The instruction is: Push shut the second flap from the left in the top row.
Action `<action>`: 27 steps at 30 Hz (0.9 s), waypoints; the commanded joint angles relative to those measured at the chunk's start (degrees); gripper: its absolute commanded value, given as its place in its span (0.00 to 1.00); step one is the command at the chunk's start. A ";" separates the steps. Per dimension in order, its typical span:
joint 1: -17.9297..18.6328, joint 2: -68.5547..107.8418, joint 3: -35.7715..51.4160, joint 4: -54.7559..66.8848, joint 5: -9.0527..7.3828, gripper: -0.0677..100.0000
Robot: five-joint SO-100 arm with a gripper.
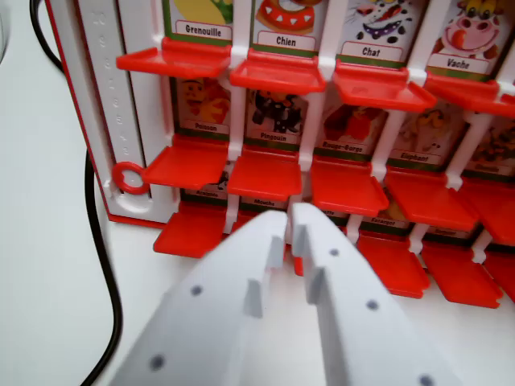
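Seen from the wrist: a red and white game board (pixel 103 104) standing on a white counter (pixel 40 265), tilted a little in the frame; rows of red flaps all swung open, jutting out flat like small shelves; picture cards above each flap, labelled in the top visible row Grenouille, Chien, Chat, Vache, running from the wrist view's left to its right.

Second from the left in that row: the Chien flap (pixel 277 72), open and level, just under its card (pixel 286 18); flanked by the Grenouille flap (pixel 175 59) on one side and the Chat flap (pixel 383 85) on the other, edges nearly meeting.

White tool (pixel 290 219) filling the lower middle of the view, jaws pressed nearly together with only a thin slit between them, pinching nothing; tips low against the bottom rows, well below the Chien flap and apart from it.

At the board's left edge: a red ring slider (pixel 129 178) on a white scoring strip; a black cable (pixel 103 241) curving down the counter beside it.
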 commanded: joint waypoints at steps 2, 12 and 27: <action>-0.88 -1.67 -8.96 -1.85 -0.79 0.00; -0.88 -9.84 -15.64 -2.90 -0.97 0.00; -0.97 -18.37 -24.26 -3.16 -1.41 0.00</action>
